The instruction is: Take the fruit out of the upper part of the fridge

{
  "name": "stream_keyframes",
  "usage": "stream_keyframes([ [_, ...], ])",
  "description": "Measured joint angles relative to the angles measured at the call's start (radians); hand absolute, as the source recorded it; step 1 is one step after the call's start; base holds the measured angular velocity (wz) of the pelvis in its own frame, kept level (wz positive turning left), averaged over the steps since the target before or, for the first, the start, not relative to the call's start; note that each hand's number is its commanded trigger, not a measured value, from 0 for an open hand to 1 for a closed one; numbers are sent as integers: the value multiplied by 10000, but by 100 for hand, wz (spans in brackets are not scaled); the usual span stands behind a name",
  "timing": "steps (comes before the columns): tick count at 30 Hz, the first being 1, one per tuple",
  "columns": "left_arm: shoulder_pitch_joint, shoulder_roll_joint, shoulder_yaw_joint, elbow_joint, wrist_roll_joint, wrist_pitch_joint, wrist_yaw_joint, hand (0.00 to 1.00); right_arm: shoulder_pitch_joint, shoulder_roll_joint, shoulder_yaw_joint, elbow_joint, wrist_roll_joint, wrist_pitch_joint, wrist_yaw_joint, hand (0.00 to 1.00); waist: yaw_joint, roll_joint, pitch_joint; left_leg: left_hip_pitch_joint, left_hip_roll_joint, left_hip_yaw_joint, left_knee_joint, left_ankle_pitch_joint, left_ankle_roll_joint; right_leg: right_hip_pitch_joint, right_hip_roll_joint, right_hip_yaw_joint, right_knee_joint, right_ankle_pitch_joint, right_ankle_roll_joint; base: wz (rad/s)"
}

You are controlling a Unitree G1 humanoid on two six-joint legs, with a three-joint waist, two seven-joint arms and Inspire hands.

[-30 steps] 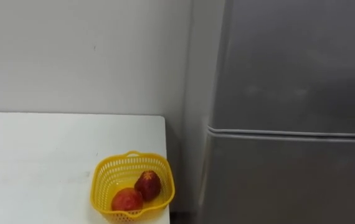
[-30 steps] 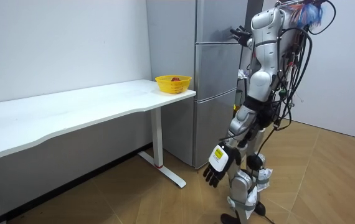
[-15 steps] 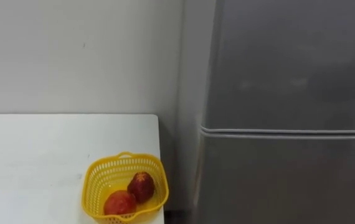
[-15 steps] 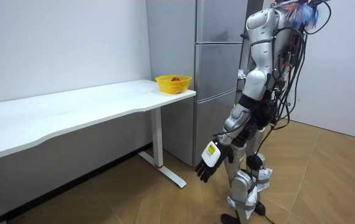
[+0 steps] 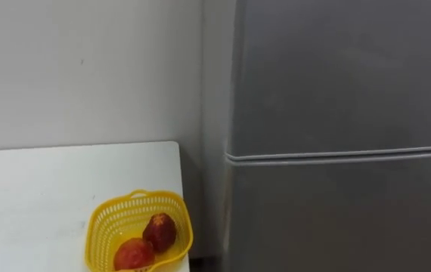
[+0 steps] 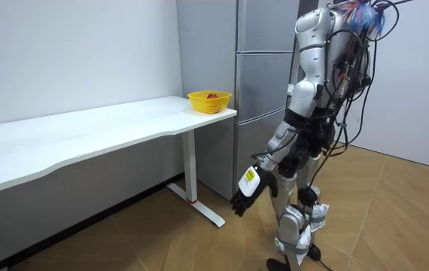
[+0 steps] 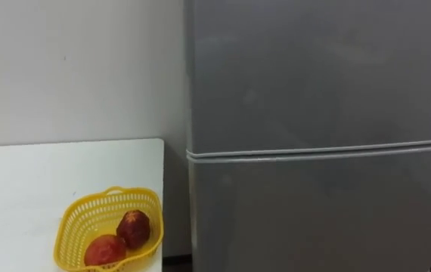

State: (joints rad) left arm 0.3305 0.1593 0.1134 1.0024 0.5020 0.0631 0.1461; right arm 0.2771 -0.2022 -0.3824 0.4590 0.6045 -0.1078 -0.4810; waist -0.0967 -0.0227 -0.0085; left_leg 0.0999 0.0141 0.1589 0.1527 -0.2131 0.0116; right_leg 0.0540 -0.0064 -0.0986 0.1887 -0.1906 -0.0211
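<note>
Fridge (image 5: 336, 113) stands grey beside the worktop (image 5: 41, 189), all three doors closed, the robot upright before it. What should come out of the upper compartment (image 6: 267, 26) is hidden, if inside. That fits either approaching to open or having closed again. Left hand (image 6: 244, 197) hangs low, fingers relaxed, empty. Yellow basket (image 5: 103, 227) at the worktop corner holds two red fruits (image 5: 147, 242).

Brushed matt grey metal fridge (image 5: 336, 113); glossy yellow plastic lattice basket (image 5: 138, 230); smooth matt white surface (image 5: 41, 196); wood-grain floor (image 6: 395, 226).
</note>
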Motion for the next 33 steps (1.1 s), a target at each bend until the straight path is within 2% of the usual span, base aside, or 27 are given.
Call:
stream_keyframes([
  [3,-131,-56,-139,24,14,38,-73,0,-32,231,300,1242,-161,-4,13,0,-89,-41,6,10,14,-4,24,2,-3,10,20,12,-13,-2,-6,0],
  [9,-250,-213,-173,36,15,39,-221,0,-91,516,784,3726,-668,51,342,0,-75,-86,75,171,64,-4,-9,-5,-4,124,23,61,-28,-78,15,0],
  [14,-306,-229,-179,88,28,138,-318,0,-80,733,896,4976,-1645,278,936,0,-87,-89,69,168,54,-2,-18,-23,-11,117,57,65,-11,-77,13,0],
  [19,-335,-285,-178,67,49,633,-569,0,-369,737,1282,6708,-1813,1060,1885,0,-80,-144,47,192,35,-57,-13,-30,-24,177,65,57,-34,-69,-5,0],
  [21,-338,-281,-168,58,108,765,-713,0,-460,738,1274,7186,-1769,1259,2244,0,-63,-144,49,246,25,-92,-1,-30,-25,254,78,33,-35,-67,-8,2],
  [25,-507,-282,-184,78,130,1083,-970,0,-630,741,1850,7810,-2095,1727,3148,0,-21,-122,65,350,33,-102,6,-44,-43,333,59,33,-41,-101,-25,0],
  [29,-502,-286,-211,125,118,1133,-1002,0,-753,739,2084,7862,-2846,1925,3626,0,80,-82,73,399,52,-79,18,-50,-53,345,82,79,-6,-94,-40,-3],
  [33,-619,-342,-308,432,114,1261,-996,0,-894,735,2618,8003,-4308,1982,3862,0,189,-53,75,457,57,-100,-14,-55,-57,394,91,68,-10,-92,-43,0],
])
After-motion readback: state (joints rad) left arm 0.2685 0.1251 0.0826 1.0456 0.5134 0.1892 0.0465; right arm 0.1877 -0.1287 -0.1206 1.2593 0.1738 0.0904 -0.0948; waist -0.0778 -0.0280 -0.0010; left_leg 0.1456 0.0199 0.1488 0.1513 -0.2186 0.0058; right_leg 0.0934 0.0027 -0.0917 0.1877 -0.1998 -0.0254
